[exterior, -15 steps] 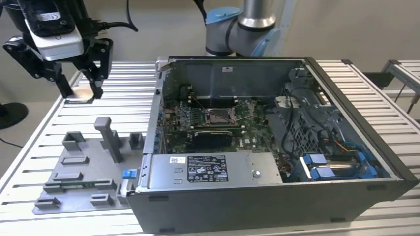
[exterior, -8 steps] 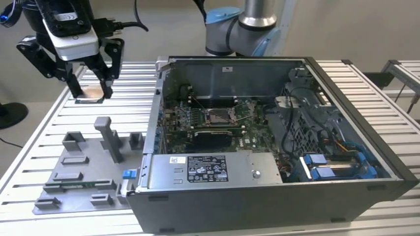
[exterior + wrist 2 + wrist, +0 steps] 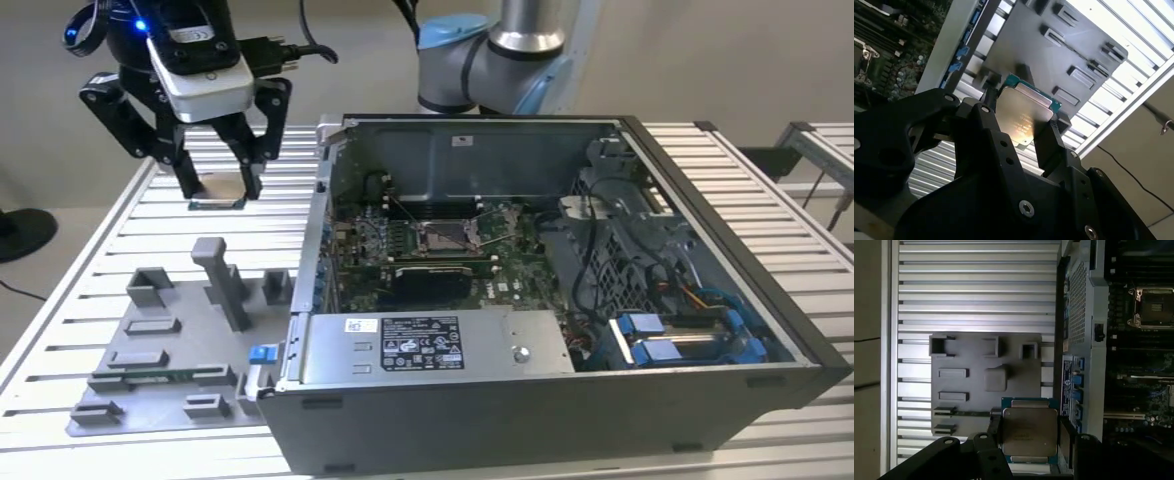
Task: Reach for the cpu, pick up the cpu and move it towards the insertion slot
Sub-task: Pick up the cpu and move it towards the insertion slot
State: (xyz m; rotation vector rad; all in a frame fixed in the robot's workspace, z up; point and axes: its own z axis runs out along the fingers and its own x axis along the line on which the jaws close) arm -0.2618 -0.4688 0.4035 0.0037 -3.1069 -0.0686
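Cpu [image 3: 1029, 432], thin, square, dull silver-faced with a teal rim, is pinched by the black hand [image 3: 220, 192].

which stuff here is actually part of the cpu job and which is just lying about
In the job: cpu, clamped in the gripper; insertion slot.
Lying about: grey plate with its blocks; power supply; blue brackets.
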